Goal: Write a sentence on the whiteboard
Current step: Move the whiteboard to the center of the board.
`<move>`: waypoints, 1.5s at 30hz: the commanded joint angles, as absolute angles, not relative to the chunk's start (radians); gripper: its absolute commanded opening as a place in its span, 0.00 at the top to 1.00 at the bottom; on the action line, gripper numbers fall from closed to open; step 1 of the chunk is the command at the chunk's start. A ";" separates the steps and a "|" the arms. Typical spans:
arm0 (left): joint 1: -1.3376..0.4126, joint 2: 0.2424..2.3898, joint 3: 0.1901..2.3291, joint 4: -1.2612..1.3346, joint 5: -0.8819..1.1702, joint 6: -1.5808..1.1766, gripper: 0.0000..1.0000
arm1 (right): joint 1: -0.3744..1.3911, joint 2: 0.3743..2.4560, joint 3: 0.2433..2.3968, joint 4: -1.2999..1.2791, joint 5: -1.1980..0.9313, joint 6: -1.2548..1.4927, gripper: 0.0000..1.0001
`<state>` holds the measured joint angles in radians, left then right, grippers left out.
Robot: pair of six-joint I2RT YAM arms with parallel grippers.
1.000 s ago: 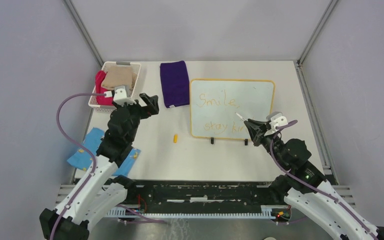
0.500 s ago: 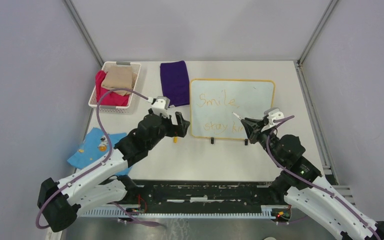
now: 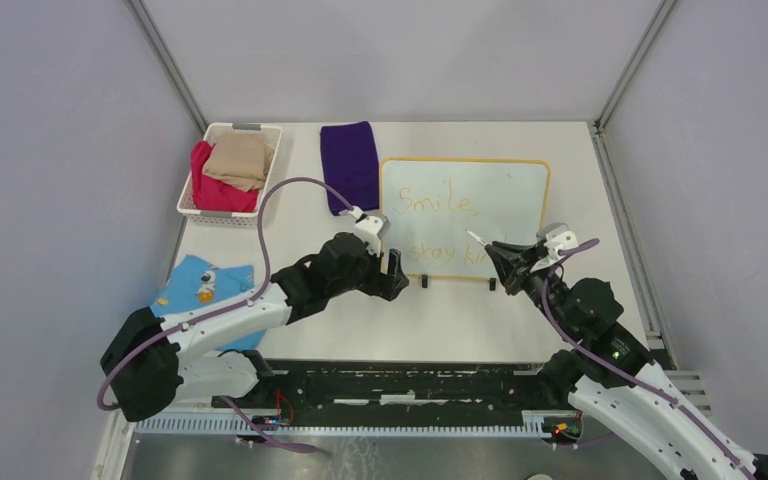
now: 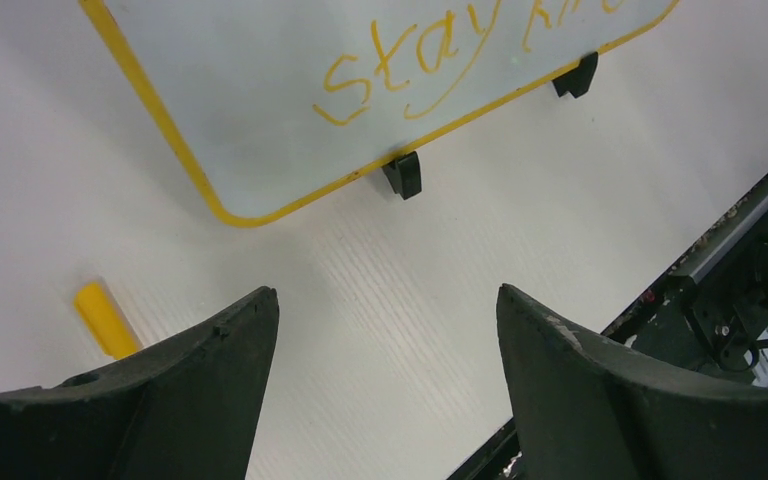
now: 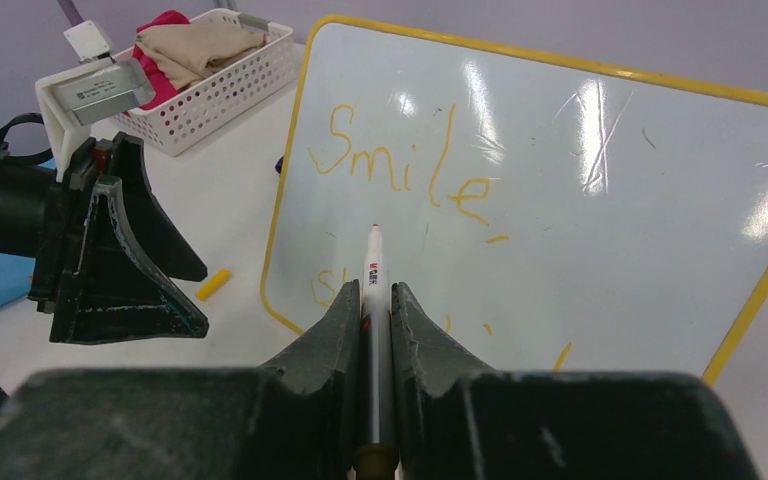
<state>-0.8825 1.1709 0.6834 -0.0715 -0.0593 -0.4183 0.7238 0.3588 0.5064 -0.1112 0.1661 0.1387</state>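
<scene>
A: At table (image 3: pixel 460 320) left of centre, your left gripper (image 4: pixel 385 297) hangs with jaws spread, nothing between them, yellow cap (image 4: pixel 105 318) just beside.
B: Board?
A: Right of centre. Your whiteboard (image 3: pixel 505 190) lies long axis left-to-right, feet toward you. The sentence (image 3: pixel 440 205) reads "Smile," over "stay kin", end hidden.
B: Right arm?
A: Your right gripper (image 5: pixel 372 292) is clamped on the marker (image 5: pixel 374 255), tip pointing away over the board.
</scene>
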 commanded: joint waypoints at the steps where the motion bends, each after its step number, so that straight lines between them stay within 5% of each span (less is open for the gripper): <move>1: -0.889 1.203 0.731 0.047 -0.019 -0.406 0.16 | 0.722 0.367 0.551 -0.090 0.179 0.076 1.00; 23: -1.148 1.633 0.870 0.101 -0.486 -0.627 0.36 | 0.721 0.218 0.633 -0.158 0.232 0.008 1.00; 45: -1.157 1.839 1.009 0.082 -0.618 -0.640 0.53 | 0.721 0.229 0.701 -0.165 0.198 -0.034 1.00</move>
